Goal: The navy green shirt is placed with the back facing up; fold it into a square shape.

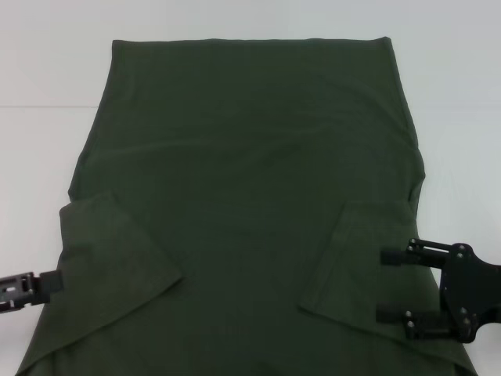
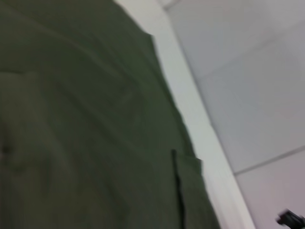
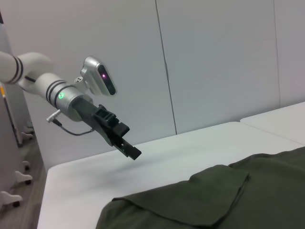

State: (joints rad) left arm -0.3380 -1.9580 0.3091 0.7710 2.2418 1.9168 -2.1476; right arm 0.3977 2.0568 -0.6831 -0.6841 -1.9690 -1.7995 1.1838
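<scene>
The navy green shirt lies flat on the white table, plain side up, with both short sleeves folded inward: one on the left, one on the right. My right gripper hovers open over the shirt's near right edge, fingers pointing inward, holding nothing. My left gripper sits just outside the shirt's near left edge. In the right wrist view, the left gripper hangs above the bare table, fingers open and empty, apart from the shirt. The left wrist view shows shirt fabric and the table edge.
Bare white tabletop runs along the shirt's left, right and far sides. In the left wrist view the table edge borders grey wall panels. Grey wall panels stand behind the table.
</scene>
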